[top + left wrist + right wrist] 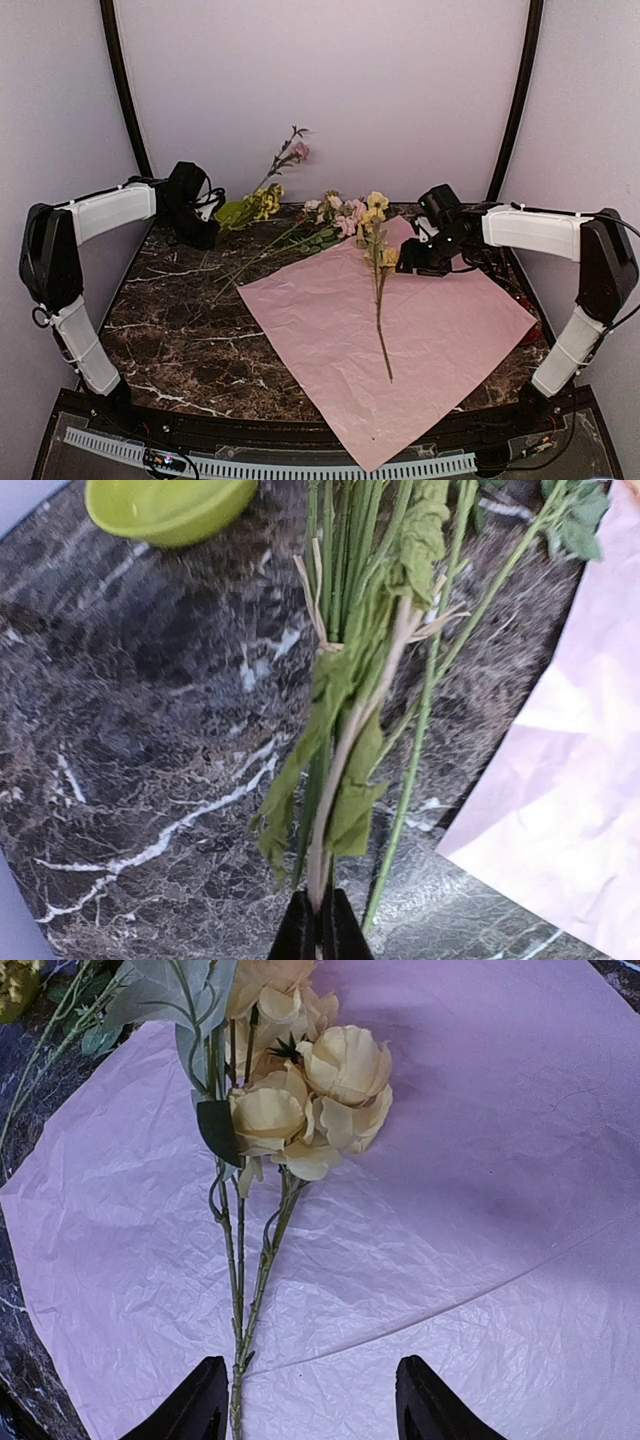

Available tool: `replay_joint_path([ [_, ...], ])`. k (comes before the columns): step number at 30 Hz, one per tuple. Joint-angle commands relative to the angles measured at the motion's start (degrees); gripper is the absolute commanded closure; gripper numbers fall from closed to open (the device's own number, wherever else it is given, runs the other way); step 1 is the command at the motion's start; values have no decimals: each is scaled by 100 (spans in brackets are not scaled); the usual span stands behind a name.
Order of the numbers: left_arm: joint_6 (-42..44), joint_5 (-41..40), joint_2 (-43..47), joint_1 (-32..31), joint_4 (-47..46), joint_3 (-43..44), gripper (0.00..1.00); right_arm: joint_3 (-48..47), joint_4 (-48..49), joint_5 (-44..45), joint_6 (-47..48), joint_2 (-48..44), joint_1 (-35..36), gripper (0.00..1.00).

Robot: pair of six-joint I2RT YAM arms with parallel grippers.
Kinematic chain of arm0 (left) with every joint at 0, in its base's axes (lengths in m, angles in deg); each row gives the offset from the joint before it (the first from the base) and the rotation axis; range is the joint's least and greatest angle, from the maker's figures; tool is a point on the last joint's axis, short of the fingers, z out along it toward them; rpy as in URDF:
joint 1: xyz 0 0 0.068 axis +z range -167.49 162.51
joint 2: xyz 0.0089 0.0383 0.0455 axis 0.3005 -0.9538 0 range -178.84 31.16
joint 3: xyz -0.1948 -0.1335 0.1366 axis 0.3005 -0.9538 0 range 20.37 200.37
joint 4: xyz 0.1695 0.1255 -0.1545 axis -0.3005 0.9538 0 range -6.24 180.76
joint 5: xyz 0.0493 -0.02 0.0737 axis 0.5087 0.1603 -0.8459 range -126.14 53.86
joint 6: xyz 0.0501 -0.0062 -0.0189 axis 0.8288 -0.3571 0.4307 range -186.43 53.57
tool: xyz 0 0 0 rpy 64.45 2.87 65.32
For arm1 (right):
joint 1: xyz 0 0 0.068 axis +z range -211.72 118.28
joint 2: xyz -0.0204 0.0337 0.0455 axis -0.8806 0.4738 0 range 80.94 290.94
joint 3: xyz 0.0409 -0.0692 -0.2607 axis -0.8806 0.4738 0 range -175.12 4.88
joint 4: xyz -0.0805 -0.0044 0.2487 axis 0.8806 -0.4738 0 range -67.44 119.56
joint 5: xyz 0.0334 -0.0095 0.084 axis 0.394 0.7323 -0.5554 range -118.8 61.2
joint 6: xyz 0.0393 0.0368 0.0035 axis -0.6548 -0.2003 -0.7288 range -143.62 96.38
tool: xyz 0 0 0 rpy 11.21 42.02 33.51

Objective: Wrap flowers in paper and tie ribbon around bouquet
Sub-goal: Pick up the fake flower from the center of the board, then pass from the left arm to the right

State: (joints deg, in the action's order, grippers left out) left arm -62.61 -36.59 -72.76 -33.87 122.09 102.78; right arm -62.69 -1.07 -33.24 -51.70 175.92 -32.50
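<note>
The flowers are not yet gathered. Most lie in a loose heap on the dark marble tabletop, just off the paper's 11 o'clock edge. One yellow stem already lies on the paper, blooms toward 12 o'clock and cut end toward 6. The paper lies flat and unfolded like a diamond, its near corner reaching the tabletop's 6 o'clock edge.

At 10 o'clock the left hand is clamped tight on the lower ends of a few stems and leaves, lifting a sprig whose pink bloom stands clear of the tabletop. A green bowl sits beyond it.

At 2 o'clock the right hand hovers over the paper with its fingers apart and nothing in them. The yellow stem runs just inside one finger.

By my reading this is early: one stem placed, another on its way, the rest to follow. Rolling the paper and tying are untouched, and red ribbon shows at the tabletop's right edge.
</note>
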Motion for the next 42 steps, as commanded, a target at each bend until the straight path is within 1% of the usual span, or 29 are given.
replay_joint_path([
  [1, 74, 484, 988, -197, -1020, -527, 100, -208, 46, 157, 125, -198, 94, 42],
  [3, 36, 695, 1366, -335, -1540, -796, 100, -160, 302, 94, 217, -320, 178, 42],
  [4, -21, 835, 1522, -390, -1762, -906, 100, -146, 445, 54, 273, -521, 234, 42],
  [6, -131, 1177, 1759, -452, -2073, -1067, 100, -178, 661, 22, 397, -695, 412, 42],
  [8, -137, 1298, 1853, -497, -2090, -1066, 100, -253, 800, 72, 465, -790, 542, 41],
  [10, -114, 1159, 1858, -531, -1932, -984, 100, -314, 920, 23, 484, -822, 606, 41],
  [12, -155, 1076, 1882, -541, -1865, -1008, 100, -333, 1132, -183, 557, -831, 685, 41],
  [14, -195, 1146, 1928, -583, -1869, -1104, 100, -352, 1462, -614, 666, -820, 791, 41],
  [15, -189, 1181, 1947, -627, -1893, -1179, 100, -347, 1801, -904, 693, -815, 886, 41],
  [18, -177, 1025, 2026, -811, -2057, -1418, 100, -398, 3378, -1999, 603, -609, 1240, 39],
  [19, -203, 1006, 2048, -839, -2103, -1480, 100, -551, 3805, -2159, 497, -456, 1339, 39],
  [21, -267, 1001, 2061, -862, -2143, -1544, 100, -1059, 4548, -2184, 453, 140, 1426, 39],
  [22, -293, 1007, 2060, -861, -2136, -1565, 100, -1311, 4848, -2147, -237, 539, 1429, 42],
  [24, -330, 983, 2079, -889, -2128, -1601, 100, -1844, 5310, -2081, -875, 1138, 1437, 45],
  [26, -369, 945, 2117, -925, -2151, -1662, 100, -2338, 5482, -1964, -1326, 1658, 1446, 46],
  [29, -350, 955, 2173, -989, -2187, -1746, 100, -2888, 5593, -1937, -1702, 2213, 1466, 45],
  [35, -330, 949, 2145, -1043, -2181, -1851, 100, -3655, 5618, -1855, -1811, 2764, 1561, 45],
  [37, -328, 940, 2133, -1051, -2171, -1867, 100, -3873, 5459, -1710, -1860, 2950, 1561, 45],
  [39, -337, 948, 2137, -1057, -2171, -1879, 100, -4127, 5384, -1756, -1947, 3190, 1561, 46],
  [40, -331, 978, 2136, -1059, -2173, -1878, 100, -4257, 5352, -1840, -2011, 3302, 1566, 47],
  [42, -298, 1006, 2139, -1071, -2153, -1875, 100, -4525, 5289, -1929, -2103, 3517, 1570, 53],
])
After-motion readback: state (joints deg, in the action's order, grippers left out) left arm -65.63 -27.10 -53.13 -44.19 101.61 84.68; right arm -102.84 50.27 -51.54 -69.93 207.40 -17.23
